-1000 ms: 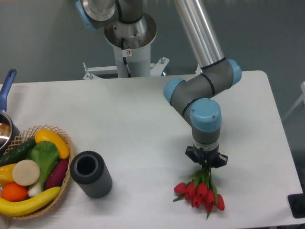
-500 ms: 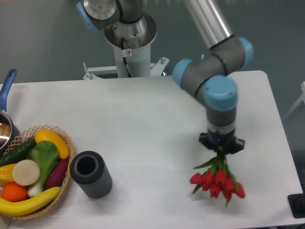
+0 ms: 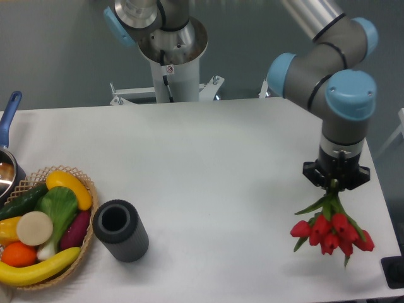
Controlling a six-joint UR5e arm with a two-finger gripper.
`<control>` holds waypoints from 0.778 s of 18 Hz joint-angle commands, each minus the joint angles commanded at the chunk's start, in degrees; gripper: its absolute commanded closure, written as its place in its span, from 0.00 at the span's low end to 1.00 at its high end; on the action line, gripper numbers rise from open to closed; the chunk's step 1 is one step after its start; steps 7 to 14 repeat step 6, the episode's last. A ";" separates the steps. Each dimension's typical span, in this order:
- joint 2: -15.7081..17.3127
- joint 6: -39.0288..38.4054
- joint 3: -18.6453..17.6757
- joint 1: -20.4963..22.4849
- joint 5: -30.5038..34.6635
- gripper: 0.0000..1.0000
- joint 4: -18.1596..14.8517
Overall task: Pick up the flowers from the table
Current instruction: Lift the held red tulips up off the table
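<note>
The flowers (image 3: 331,231) are a small bunch of red tulip buds with green stems, hanging heads down above the right side of the white table (image 3: 202,164). My gripper (image 3: 336,184) is shut on the stems from above and holds the bunch clear of the tabletop. The fingertips are mostly hidden behind the gripper body and the stems.
A dark grey ribbed cylinder (image 3: 120,230) stands at the front left. A wicker basket (image 3: 41,174) with mixed produce sits at the left edge, with a blue-handled pot (image 3: 7,158) behind it. The robot base (image 3: 172,57) stands behind the table. A dark object (image 3: 394,273) sits at the front right corner.
The gripper has risen and moved to the right with the flowers in it. The bunch has gone from resting on the table to hanging in the air.
</note>
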 joint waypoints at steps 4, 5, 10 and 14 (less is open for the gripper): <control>0.26 3.07 1.15 0.09 0.00 1.00 -3.36; 0.35 3.08 1.15 0.09 0.00 1.00 -3.36; 0.35 3.08 1.06 0.09 0.09 1.00 -3.36; 0.35 3.08 1.06 0.09 0.09 1.00 -3.36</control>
